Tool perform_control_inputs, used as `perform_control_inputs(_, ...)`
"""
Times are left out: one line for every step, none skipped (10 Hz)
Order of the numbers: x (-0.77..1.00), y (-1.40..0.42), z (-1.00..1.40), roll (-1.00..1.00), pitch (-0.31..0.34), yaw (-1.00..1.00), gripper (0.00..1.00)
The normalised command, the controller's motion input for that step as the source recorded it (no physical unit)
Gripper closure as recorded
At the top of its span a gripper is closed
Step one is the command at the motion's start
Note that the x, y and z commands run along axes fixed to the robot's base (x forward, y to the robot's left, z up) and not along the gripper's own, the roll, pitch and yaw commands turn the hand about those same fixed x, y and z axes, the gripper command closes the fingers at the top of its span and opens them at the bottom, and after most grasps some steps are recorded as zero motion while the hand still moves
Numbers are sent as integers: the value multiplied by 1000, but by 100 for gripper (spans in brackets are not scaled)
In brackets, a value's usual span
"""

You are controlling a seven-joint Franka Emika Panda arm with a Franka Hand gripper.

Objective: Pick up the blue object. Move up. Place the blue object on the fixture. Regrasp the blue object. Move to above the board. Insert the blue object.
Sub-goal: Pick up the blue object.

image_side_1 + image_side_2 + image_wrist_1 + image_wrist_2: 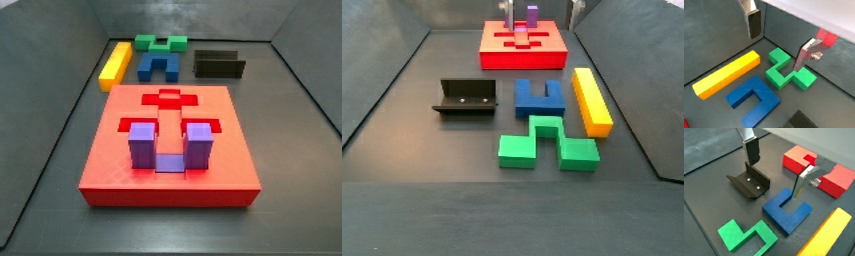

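Note:
The blue object [540, 101] lies flat on the dark floor between the fixture [464, 97] and a yellow bar, its two legs pointing towards the board [523, 52]. Both wrist views look down on it [767, 95] [777, 211]. My gripper [774, 54] [775, 180] hangs well above it, open, with nothing between the silver fingers [751, 150]. Only thin fingertips [508, 10] show at the upper edge of a side view. The fixture [749, 183] stands bare. The red board [167, 140] has a cross-shaped recess.
A purple U-shaped block [163, 145] stands upright in the board. A green block [543, 142] and a yellow bar [591, 100] lie close to the blue object. Grey walls [54, 120] ring the floor.

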Motion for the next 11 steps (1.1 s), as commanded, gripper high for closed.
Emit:
perform_control_inputs(337, -400, -220, 0, -137, -103, 0)
perform_control_inputs(351, -494, -374, 23, -156, -280, 0)
perform_control_inputs(374, -457, -374, 4, -151, -334, 0)
perform_control_inputs(357, -434, -371, 0, -157, -331, 0)
perform_control_inputs(220, -431, -443, 3, -169, -263, 0)
perform_control_inputs(11, -414, -526, 10, -154, -109, 0)
perform_control_inputs(0, -403, -589, 0, -159, -3, 0)
perform_control_inputs(3, -291, -714, 81, -107, 77, 0)
perform_control_inputs(49, -246, -686, 137, -54, 180, 0)
perform_control_inputs(89, -231, -623, 143, -47, 146, 0)
perform_control_inputs(134, -237, -557, 173, -29, 97, 0)
